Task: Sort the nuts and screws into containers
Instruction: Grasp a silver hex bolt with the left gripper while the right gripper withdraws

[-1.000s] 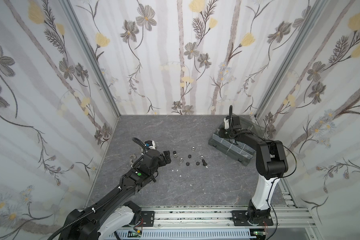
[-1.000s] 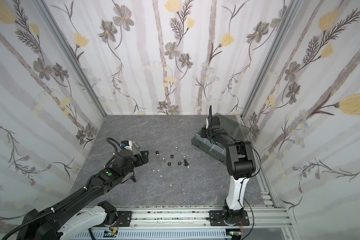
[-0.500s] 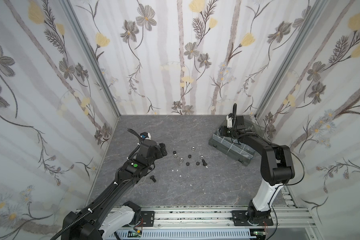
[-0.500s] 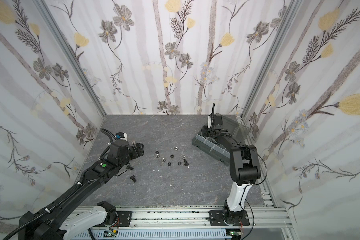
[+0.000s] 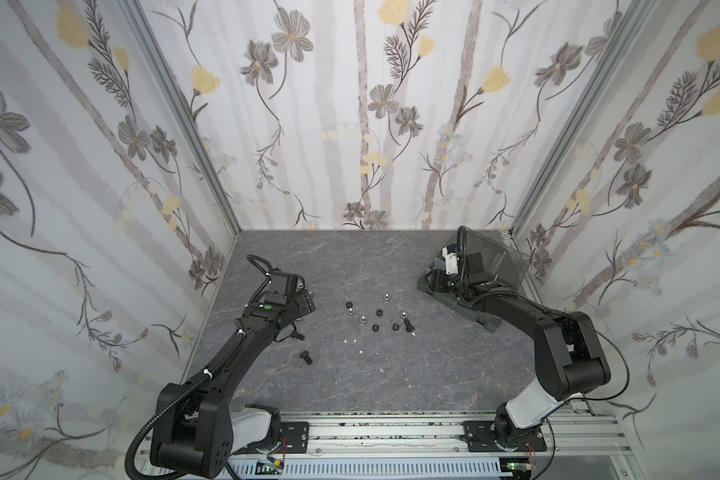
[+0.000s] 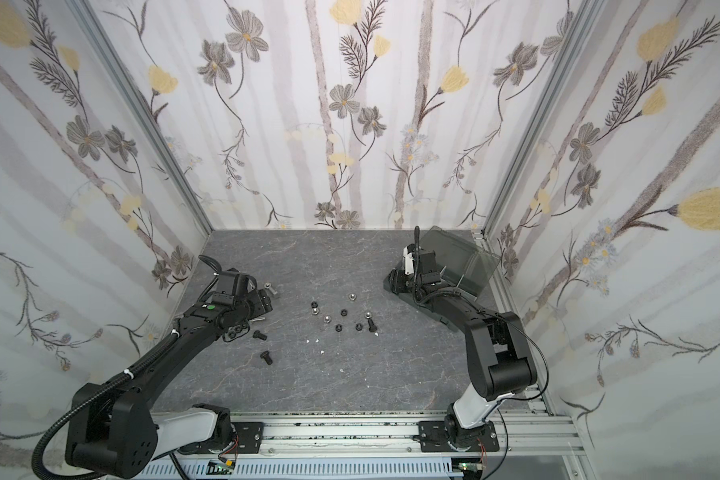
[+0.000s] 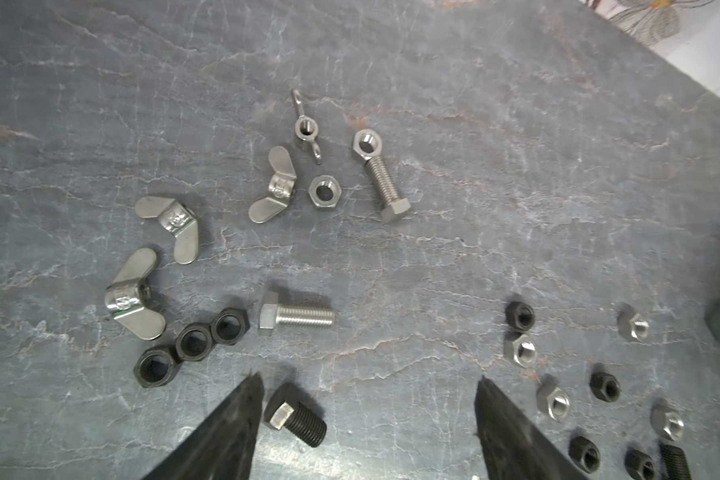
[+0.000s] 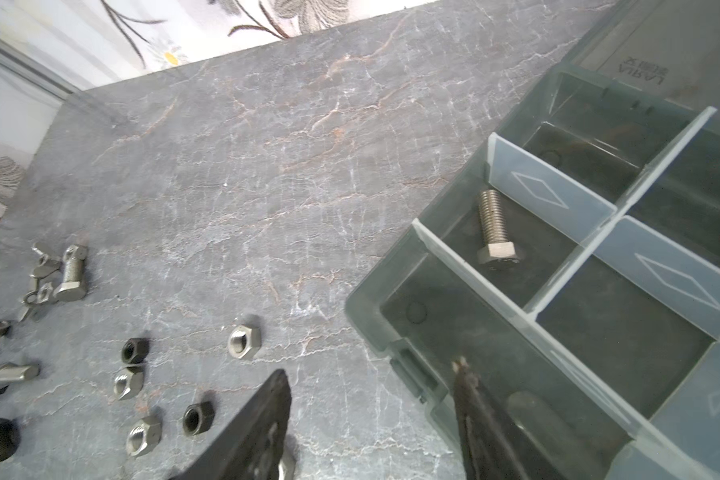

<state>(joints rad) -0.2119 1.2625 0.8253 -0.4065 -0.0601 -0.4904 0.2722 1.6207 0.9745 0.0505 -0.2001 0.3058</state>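
My left gripper [image 7: 371, 380] is open and well above the table, at the left in both top views [image 5: 306, 301] [image 6: 267, 305]. A black screw [image 7: 295, 419] lies loose on the table below its empty jaws. Ahead of it lie a silver screw [image 7: 296, 319], three black nuts [image 7: 192, 343] in a row and a silver screw with a nut on its tip [image 7: 381, 183]. My right gripper [image 8: 371, 370] is open and empty at the corner of the containers' box [image 8: 375, 291] [image 5: 487, 322]. One silver screw [image 8: 495, 226] lies in a compartment. The other compartments in view are bare.
Several wing nuts [image 7: 175, 226] lie in the left pile. Mixed black and silver nuts [image 5: 377, 312] and a black screw [image 5: 408, 323] sit mid-table. Another black screw [image 5: 305, 356] lies alone nearer the front. The box's smoky lid [image 5: 495, 257] stands open at the back right.
My left arm has swung back and to the left, uncovering the lone black screw near the front, and its jaws have narrowed a little. My right gripper's jaws have opened at the box.
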